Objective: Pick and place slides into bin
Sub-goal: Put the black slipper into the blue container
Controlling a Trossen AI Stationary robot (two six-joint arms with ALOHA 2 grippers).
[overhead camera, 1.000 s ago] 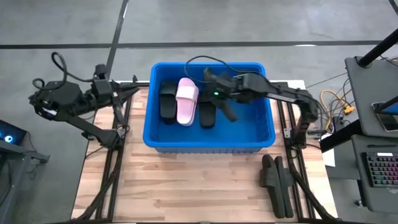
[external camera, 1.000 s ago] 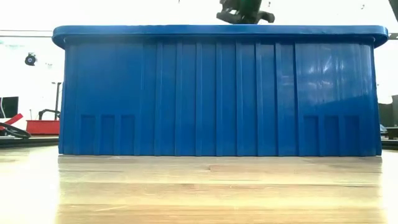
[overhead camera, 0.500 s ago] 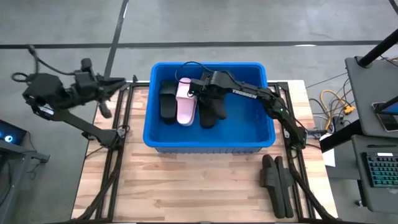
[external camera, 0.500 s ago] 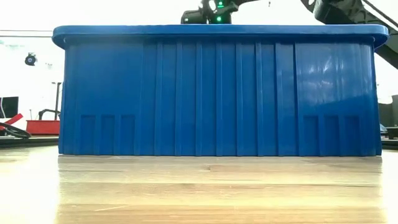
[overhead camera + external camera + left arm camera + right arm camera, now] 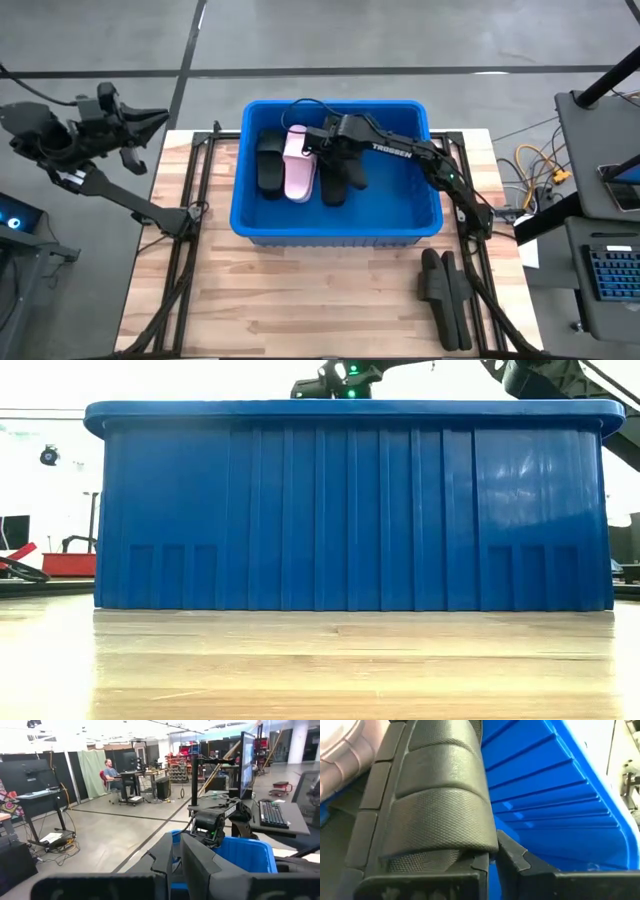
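The blue bin (image 5: pixel 335 236) stands mid-table and fills the low view (image 5: pixel 350 510). On its floor lie a black slide (image 5: pixel 268 160), a pink slide (image 5: pixel 298 168) and another black slide (image 5: pixel 330 188). My right gripper (image 5: pixel 335 140) reaches down into the bin, shut on a further black slide (image 5: pixel 353 172) next to the black one right of the pink one. Two more black slides (image 5: pixel 445 295) lie on the table's near right. My left gripper (image 5: pixel 150 118) is shut with nothing in it, level, off the table's far left corner. My right gripper pinches the black slide between its two fingers at the edge of the textured strap (image 5: pixel 487 851). The fingers slant down from the table's right side. The slide is inside the bin, next to the black slide right of the pink one; whether it rests on the floor does not show.
The bin's ribbed inner wall (image 5: pixel 545 795) rises close beside the held slide. Bare wood lies in front of the bin (image 5: pixel 320 660). Desks with a keyboard stand to the table's right (image 5: pixel 610 270). A person sits far off in the room (image 5: pixel 110 772).
My right gripper has swung toward the table's left and sunk into the bin with the black slide, bringing it beside the other black one right of the pink one, then held still. My left arm has drawn back off the table's left edge, its gripper still shut.
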